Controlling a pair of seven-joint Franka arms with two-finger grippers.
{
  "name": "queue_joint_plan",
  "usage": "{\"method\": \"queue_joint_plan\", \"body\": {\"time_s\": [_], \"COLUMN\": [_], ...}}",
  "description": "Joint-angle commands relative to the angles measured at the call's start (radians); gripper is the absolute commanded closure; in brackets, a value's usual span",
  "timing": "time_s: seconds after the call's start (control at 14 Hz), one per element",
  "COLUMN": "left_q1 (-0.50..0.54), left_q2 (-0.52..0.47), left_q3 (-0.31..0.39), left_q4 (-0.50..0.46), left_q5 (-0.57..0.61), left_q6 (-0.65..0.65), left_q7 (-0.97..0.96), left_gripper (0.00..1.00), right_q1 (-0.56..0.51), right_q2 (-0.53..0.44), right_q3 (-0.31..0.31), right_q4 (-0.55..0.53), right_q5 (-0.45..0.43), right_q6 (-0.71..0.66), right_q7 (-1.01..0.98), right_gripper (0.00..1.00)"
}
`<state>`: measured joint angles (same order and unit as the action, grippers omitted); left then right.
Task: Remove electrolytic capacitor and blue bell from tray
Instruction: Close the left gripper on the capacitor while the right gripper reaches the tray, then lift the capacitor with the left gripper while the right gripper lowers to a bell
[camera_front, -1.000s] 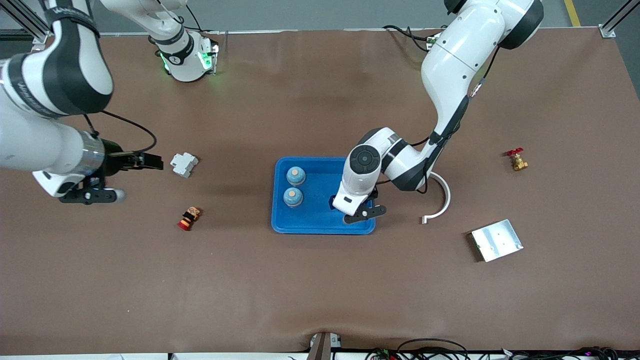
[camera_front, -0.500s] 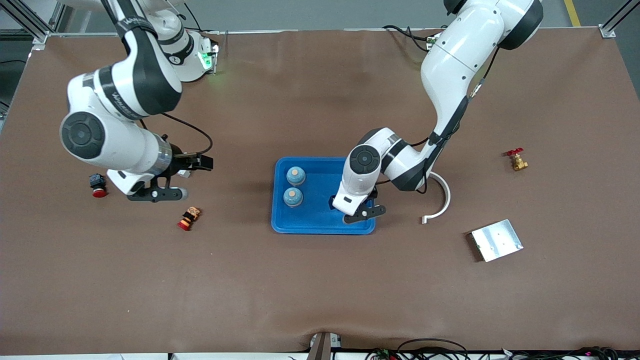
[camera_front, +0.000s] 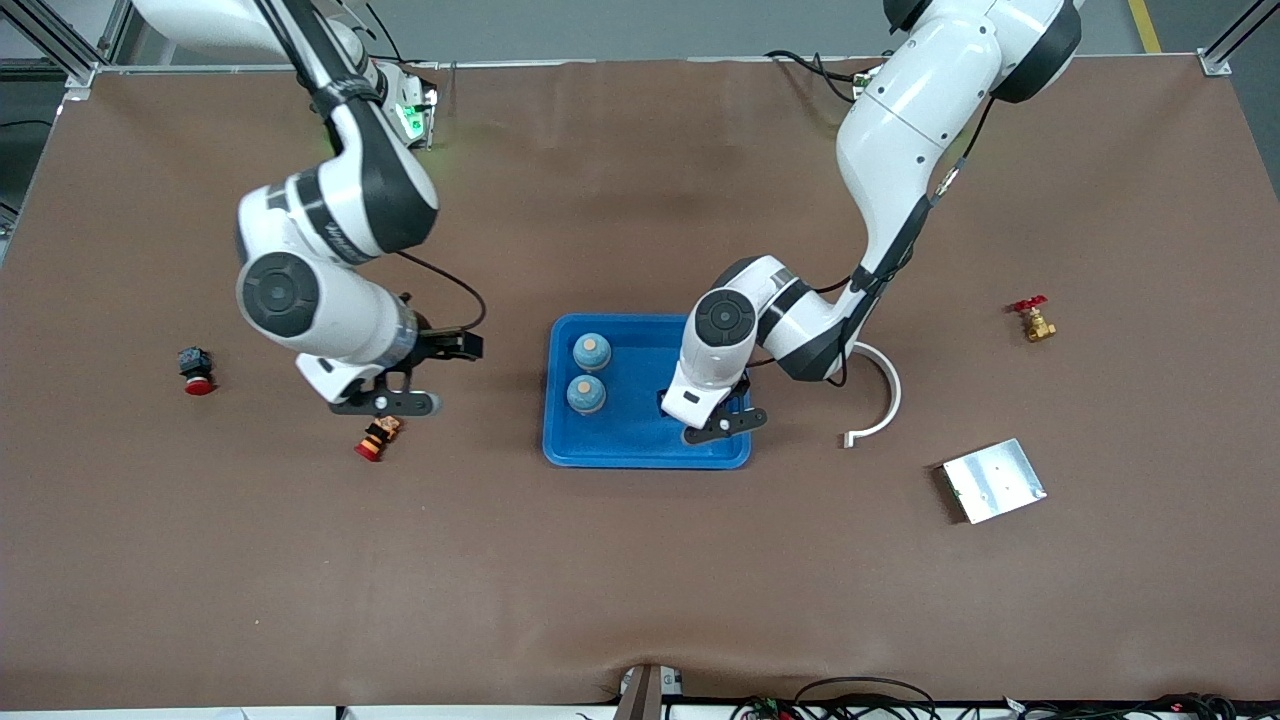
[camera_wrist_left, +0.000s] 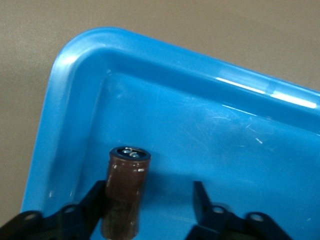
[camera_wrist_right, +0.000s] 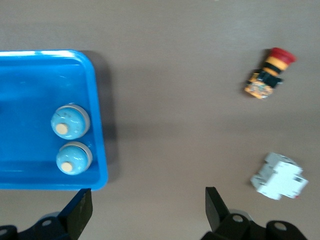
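A brown capacitor (camera_wrist_left: 127, 190) lies on its side in the blue tray (camera_front: 640, 458), close to the tray's corner (camera_wrist_left: 75, 100). My left gripper (camera_front: 712, 420) hangs low in the tray; in the left wrist view the left gripper (camera_wrist_left: 150, 195) is open, one finger against the capacitor and the other well apart from it. Two blue bells (camera_front: 591, 351) (camera_front: 586, 394) sit side by side in the tray toward the right arm's end, and show in the right wrist view (camera_wrist_right: 70, 121) (camera_wrist_right: 74, 157). My right gripper (camera_front: 385, 400) is open and empty over bare table beside the tray (camera_wrist_right: 30, 65).
A red and orange push button (camera_front: 377, 437) (camera_wrist_right: 267, 75) lies by the right gripper. A white breaker (camera_wrist_right: 278, 176) lies under the right arm. A black and red button (camera_front: 195, 368) is farther toward that end. A white curved piece (camera_front: 876, 356), a metal plate (camera_front: 993, 480) and a brass valve (camera_front: 1032, 320) lie toward the left arm's end.
The right arm has swung from its end of the table toward the tray and now covers the white breaker. The left gripper has stayed in the tray.
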<state>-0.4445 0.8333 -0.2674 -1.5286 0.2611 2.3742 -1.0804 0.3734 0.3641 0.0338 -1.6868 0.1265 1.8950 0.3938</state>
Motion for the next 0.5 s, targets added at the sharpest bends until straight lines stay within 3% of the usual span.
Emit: {"method": "queue_joint_plan", "body": {"time_s": [0.0,0.14,0.43], "left_q1": [-0.01,-0.01,-0.008], "left_q2": [-0.006,-0.01,-0.036], "left_q3": [0.01,0.01,0.01], "left_q4": [-0.008,-0.008,-0.001], "left_q5": [0.03,0.03,0.03], "left_q6": [0.016,0.013,-0.027], "left_q7": [-0.032,-0.029,-0.027], "left_gripper": [1.0,1.0,1.0], "right_q1": [0.041,0.048,0.076], "right_q2": [0.016,0.045,0.084], "right_q3": [-0.006,-0.006,-0.006], "right_q4": [-0.016,-0.016,-0.013], "right_q5": [0.008,0.01,0.102], "right_q6": [0.051,0.068,0.131], "right_q7": [0.109,0.193,0.304], "right_gripper": [0.0,0.0,0.0]}}
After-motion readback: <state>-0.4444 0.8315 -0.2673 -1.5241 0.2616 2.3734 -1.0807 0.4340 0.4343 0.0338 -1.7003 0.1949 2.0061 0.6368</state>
